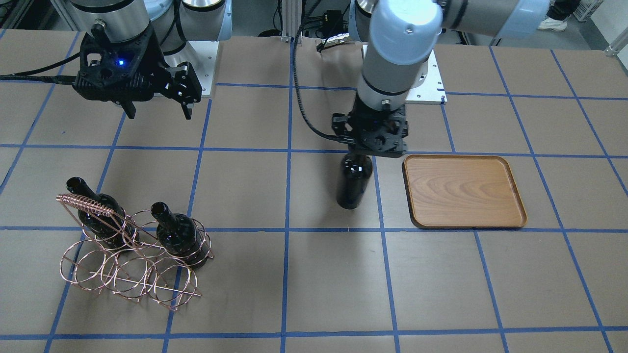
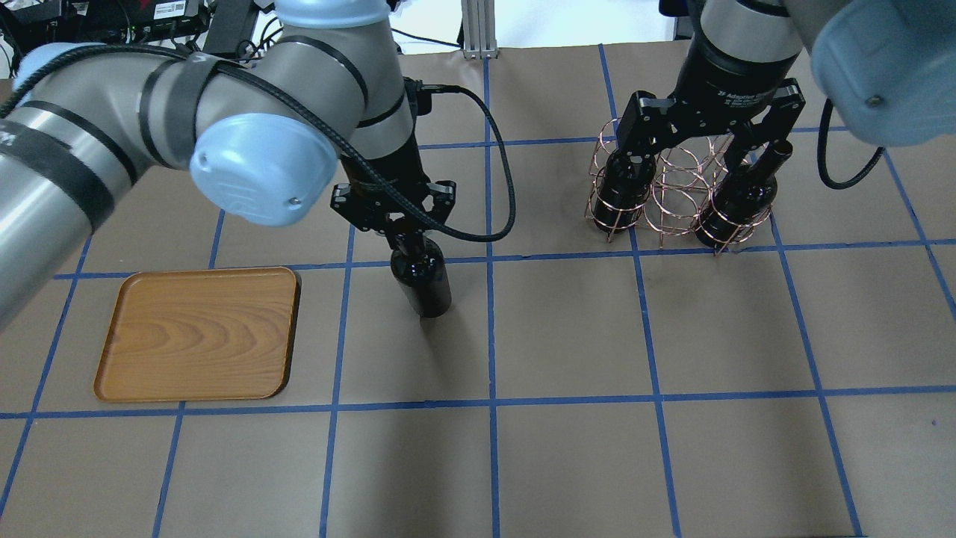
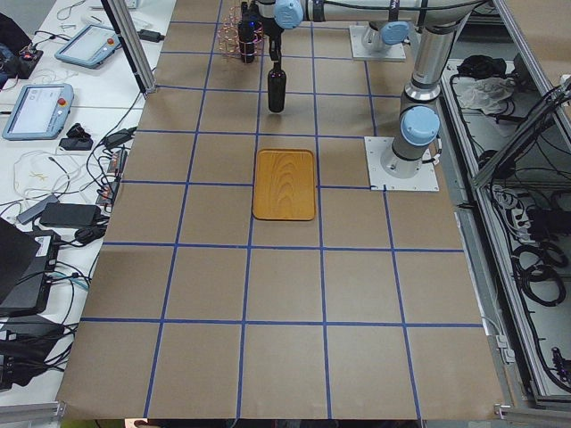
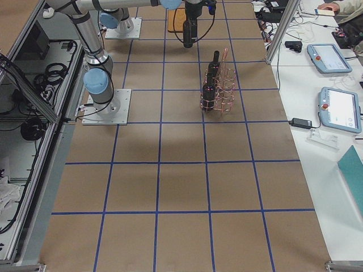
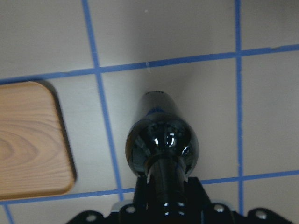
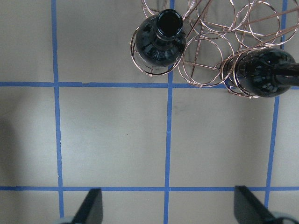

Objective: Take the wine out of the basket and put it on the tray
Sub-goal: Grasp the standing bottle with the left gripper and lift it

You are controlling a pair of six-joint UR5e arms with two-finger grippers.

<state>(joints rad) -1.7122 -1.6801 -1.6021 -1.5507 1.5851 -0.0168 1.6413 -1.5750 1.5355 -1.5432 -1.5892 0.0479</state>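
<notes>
My left gripper (image 2: 396, 224) is shut on the neck of a dark wine bottle (image 2: 423, 282) and holds it upright just right of the wooden tray (image 2: 202, 332). In the front view the bottle (image 1: 354, 184) hangs left of the tray (image 1: 463, 191). The left wrist view looks down the bottle (image 5: 161, 144), with the tray's corner (image 5: 28, 140) to its left. I cannot tell if its base touches the table. My right gripper (image 2: 691, 149) is open and empty above the copper wire basket (image 2: 680, 196), which holds two bottles (image 2: 624, 190) (image 2: 736, 205).
The table is covered in brown paper with a blue tape grid. The basket (image 1: 127, 264) stands far across from the tray, and its coiled handle (image 1: 86, 205) rises beside one bottle (image 1: 98, 215). The arm bases sit at the table's robot side.
</notes>
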